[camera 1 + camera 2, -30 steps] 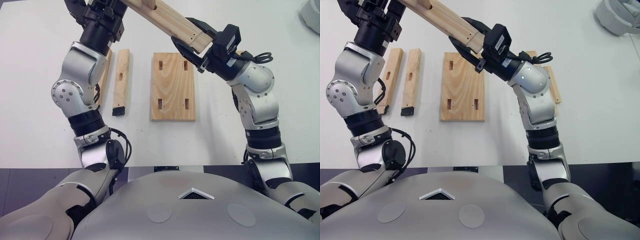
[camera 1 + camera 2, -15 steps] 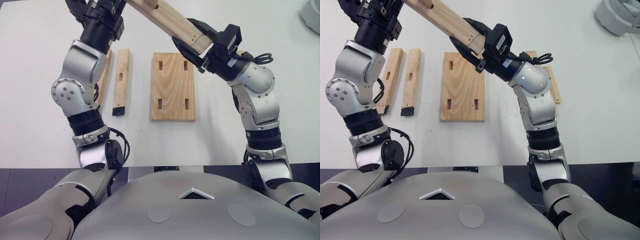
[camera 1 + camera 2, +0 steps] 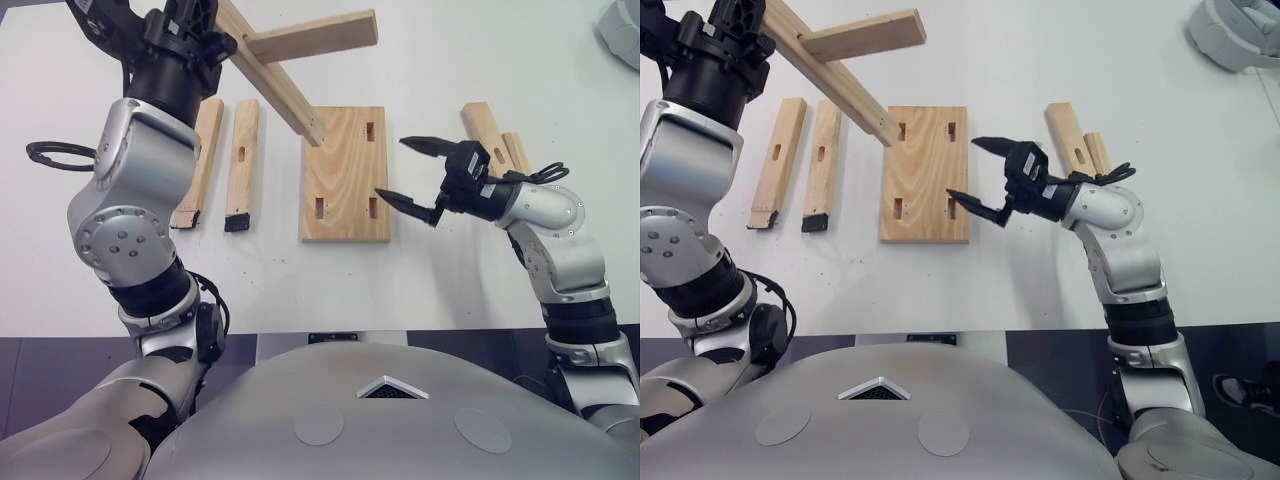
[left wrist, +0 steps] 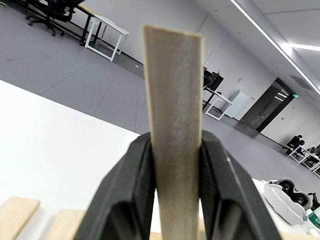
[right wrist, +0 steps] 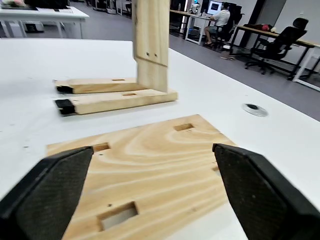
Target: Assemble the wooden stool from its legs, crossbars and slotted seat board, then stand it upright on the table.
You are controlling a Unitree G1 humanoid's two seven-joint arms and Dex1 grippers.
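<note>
My left gripper [image 3: 190,35] is shut on a wooden leg [image 3: 275,85] held in the air, seen close up as the leg [image 4: 174,125] between its jaws. A crossbar [image 3: 315,35] sticks out of that leg's side. The leg's free end [image 5: 151,45] hangs over the far left corner of the slotted seat board [image 3: 346,190], which lies flat. My right gripper [image 3: 390,167] stands open just right of the board, low above it, with nothing between its fingers. Two more legs [image 3: 205,160] [image 3: 241,160] lie left of the board. Two wooden pieces [image 3: 483,125] [image 3: 515,150] lie to its right.
A white device [image 3: 1235,35] sits at the table's far right corner. A black cable loop [image 3: 50,155] hangs by my left arm. The table's front edge [image 3: 330,332] runs below the board, with bare white surface between them.
My right gripper let go of the leg, opened, and dropped down to the board's right side. The left arm turned the leg with its crossbar, so its free end now points toward the board.
</note>
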